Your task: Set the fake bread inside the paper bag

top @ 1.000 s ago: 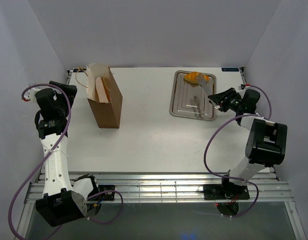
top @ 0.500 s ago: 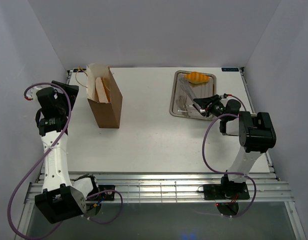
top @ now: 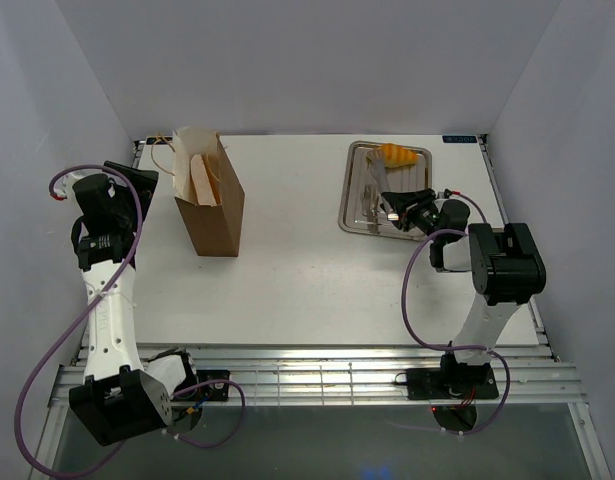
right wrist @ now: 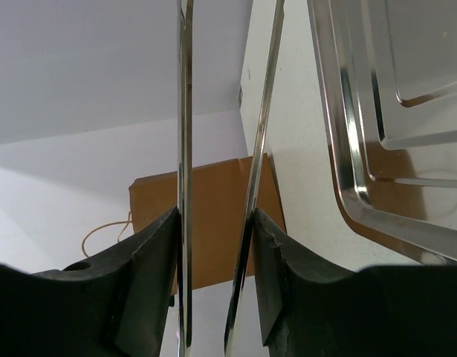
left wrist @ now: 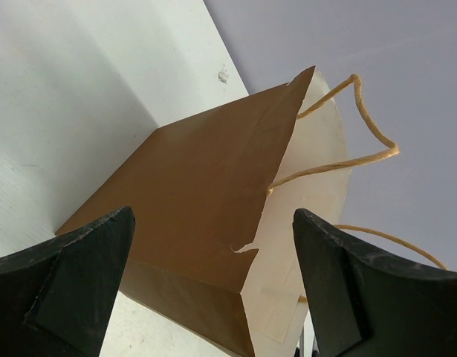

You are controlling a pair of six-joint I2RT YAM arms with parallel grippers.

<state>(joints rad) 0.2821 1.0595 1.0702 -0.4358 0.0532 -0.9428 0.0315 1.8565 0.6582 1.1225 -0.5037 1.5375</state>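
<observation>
One bread (top: 398, 153) lies at the far end of the tray (top: 424, 170), just beyond the right gripper (top: 392, 207), whose fingers pinch the two arms of the tongs (right wrist: 185, 149). The bag (top: 215, 215) stands upright well to the left, beside the left gripper (left wrist: 213, 223), which is spread wide and holds nothing. From above, the tongs' tips blur into the shiny tray; the right wrist view shows their arms apart and the bag beyond, but no bread.

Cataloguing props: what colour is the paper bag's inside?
Pale cream inside the paper bag; the left wrist view shows it best.
</observation>
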